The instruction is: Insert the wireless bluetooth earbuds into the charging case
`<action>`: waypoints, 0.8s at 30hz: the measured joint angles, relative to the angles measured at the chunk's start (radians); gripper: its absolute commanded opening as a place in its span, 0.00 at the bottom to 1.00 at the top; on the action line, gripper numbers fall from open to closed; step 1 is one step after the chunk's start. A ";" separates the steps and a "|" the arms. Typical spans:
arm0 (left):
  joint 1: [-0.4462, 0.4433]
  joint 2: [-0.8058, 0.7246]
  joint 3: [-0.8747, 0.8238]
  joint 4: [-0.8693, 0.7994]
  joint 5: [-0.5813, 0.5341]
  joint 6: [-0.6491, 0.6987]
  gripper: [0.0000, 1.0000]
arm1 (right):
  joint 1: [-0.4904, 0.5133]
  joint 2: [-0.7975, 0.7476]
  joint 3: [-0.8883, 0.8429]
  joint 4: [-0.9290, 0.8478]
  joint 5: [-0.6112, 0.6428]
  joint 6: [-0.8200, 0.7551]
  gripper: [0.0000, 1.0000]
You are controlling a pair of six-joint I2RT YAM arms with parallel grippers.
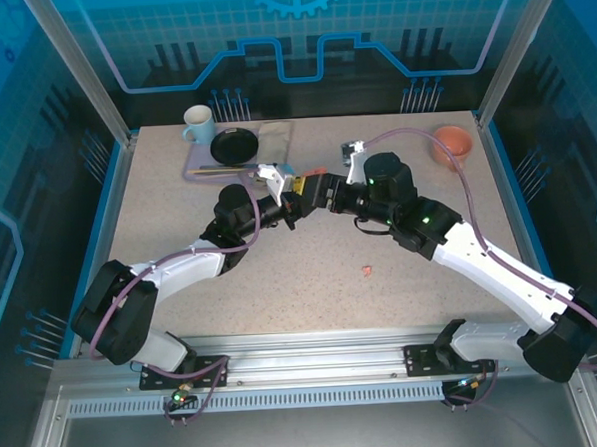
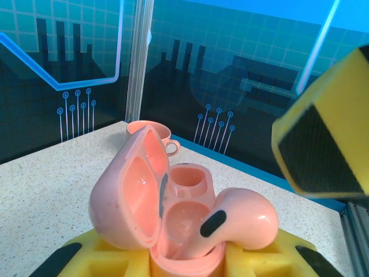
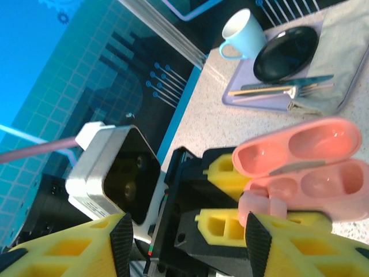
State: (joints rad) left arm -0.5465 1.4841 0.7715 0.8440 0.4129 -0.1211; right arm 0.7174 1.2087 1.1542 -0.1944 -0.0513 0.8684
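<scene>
Speckled tabletop (image 1: 157,201) from above bears a loose pink earbud (image 1: 367,271) between the arms, while the left wrist view shows the left gripper (image 2: 187,262) pinching the open pink charging case (image 2: 132,196), a second pink earbud (image 2: 242,219) lying half-seated in it, the right gripper (image 3: 189,242) spread alongside, and a pink cup behind.

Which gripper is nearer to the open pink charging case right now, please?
Left. The left gripper is shut on the pink charging case, holding its base; the right gripper hovers just beside it, jaws apart.
</scene>
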 measured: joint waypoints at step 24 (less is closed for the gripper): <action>0.001 -0.002 0.000 -0.008 0.004 0.015 0.00 | -0.004 0.061 0.044 -0.024 -0.006 0.002 0.56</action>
State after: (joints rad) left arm -0.5457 1.4818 0.7715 0.8360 0.4168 -0.1059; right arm 0.7132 1.2694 1.1984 -0.2180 -0.0570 0.8707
